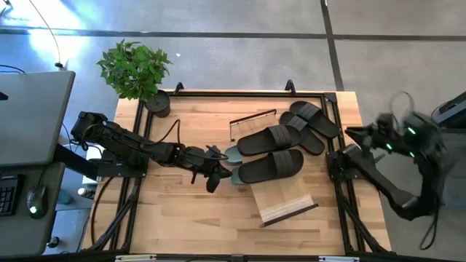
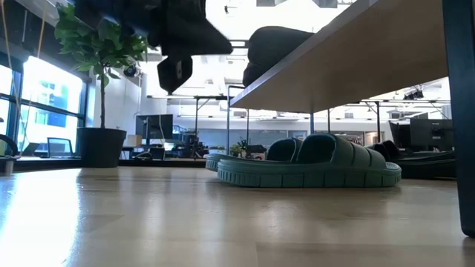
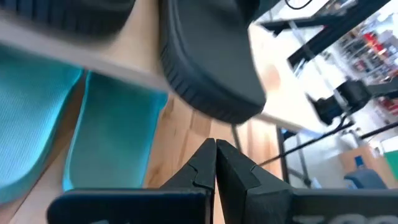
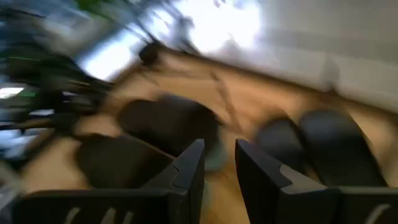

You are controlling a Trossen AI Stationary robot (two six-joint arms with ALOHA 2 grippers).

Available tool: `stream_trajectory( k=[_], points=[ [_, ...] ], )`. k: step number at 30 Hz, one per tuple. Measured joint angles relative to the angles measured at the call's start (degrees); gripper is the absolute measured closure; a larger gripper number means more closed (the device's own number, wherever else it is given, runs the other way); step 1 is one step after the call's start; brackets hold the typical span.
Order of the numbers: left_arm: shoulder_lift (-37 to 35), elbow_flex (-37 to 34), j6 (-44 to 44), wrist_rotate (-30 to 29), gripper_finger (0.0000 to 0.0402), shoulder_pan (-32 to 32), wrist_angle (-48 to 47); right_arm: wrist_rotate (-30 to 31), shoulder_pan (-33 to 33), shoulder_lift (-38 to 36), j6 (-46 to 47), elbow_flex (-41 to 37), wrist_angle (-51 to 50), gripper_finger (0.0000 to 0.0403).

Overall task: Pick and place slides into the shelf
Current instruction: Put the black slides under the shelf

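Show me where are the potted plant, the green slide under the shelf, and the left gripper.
potted plant point(image 1: 135, 69): high view, on its leaves.
green slide point(image 2: 319, 159): low view, on its wide strap.
left gripper point(image 3: 216, 152): left wrist view, where the shut fingertips meet.

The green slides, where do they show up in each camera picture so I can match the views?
High view: green slides just peek out at the shelf's left edge, by the shut left gripper.
Low view: centre right on the table, under the sloping shelf plank.
Left wrist view: at picture left, beyond the shut fingers.
Right wrist view: too blurred to tell.
Shared landmark: the black slide on the shelf above them.
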Motion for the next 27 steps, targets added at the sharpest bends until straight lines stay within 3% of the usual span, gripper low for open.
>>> stream_trajectory(
  k=[5, 8, 12, 14, 18, 22, 27],
  points=[
    [0.0, 0.0, -0.1, -0.1, 0.0401, 0.0, 2.8, 16.1, 0.8, 12.5, 13.7, -3.5, -10.8, 0.0320],
    [0.0, 0.0, -0.1, 0.0, 0.0401, 0.0, 4.2, 12.4, 1.5, 18.0, 14.3, -9.1, -7.6, 0.0320],
    [0.0, 0.0, -0.1, 0.1, 0.0401, 0.0, 4.3, 0.9, 1.2, 22.8, 18.7, -17.7, 8.5, 0.0320],
    [0.0, 0.0, -0.1, 0.7, 0.0401, 0.0, 4.3, -0.2, 0.4, 24.5, 22.7, -21.1, 17.3, 0.0320],
    [0.0, 0.0, -0.1, 2.0, 0.0401, 0.0, 4.4, 5.2, -2.0, 25.9, 28.6, -25.5, 26.5, 0.0320],
    [0.0, 0.0, 0.3, 2.1, 0.0401, 0.0, 4.4, 12.2, -4.2, 25.7, 32.7, -26.9, 28.7, 0.0320],
    [0.0, 0.0, 0.8, 2.1, 0.0401, 0.0, 4.4, 16.4, -4.7, 25.8, 37.4, -26.9, 29.1, 0.0300]
  ],
)
